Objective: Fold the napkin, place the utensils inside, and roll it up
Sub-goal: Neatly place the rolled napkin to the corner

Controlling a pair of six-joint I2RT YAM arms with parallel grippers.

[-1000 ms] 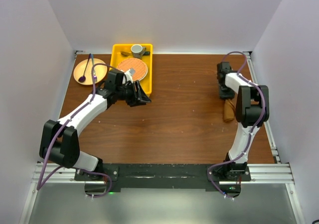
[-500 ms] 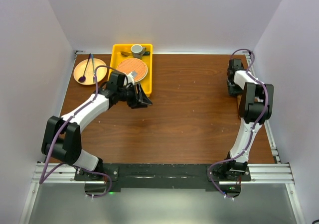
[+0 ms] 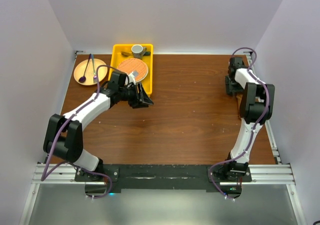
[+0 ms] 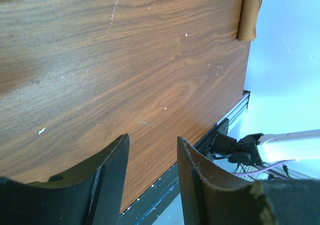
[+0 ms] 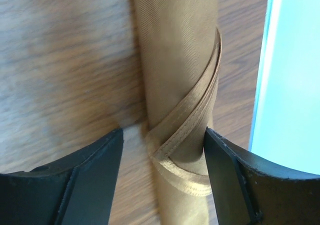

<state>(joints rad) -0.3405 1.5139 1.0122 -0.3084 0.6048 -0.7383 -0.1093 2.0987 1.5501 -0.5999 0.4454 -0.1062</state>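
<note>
The napkin (image 5: 180,60) is a tan-brown cloth rolled into a tight tube, with its hemmed corner wrapped across the front. It lies by the table's right edge. My right gripper (image 5: 164,145) is open and straddles the roll; the left finger stands clear of it and the right finger is close against it. In the left wrist view the napkin (image 4: 248,15) shows far off at the table edge. From above, the right arm hides the roll. My left gripper (image 3: 142,99) hovers open and empty beside the tray. The utensils are on the plate.
A yellow tray (image 3: 120,50) at the back left holds a round orange woven mat (image 3: 134,69) and a cup (image 3: 137,49). Left of it a tan plate (image 3: 102,70) carries a purple spoon (image 3: 82,78) and a dark fork (image 3: 93,71). White walls enclose three sides.
My right gripper has opened and the right arm has moved toward the far right corner, now covering the roll from above. The left arm has barely shifted.
</note>
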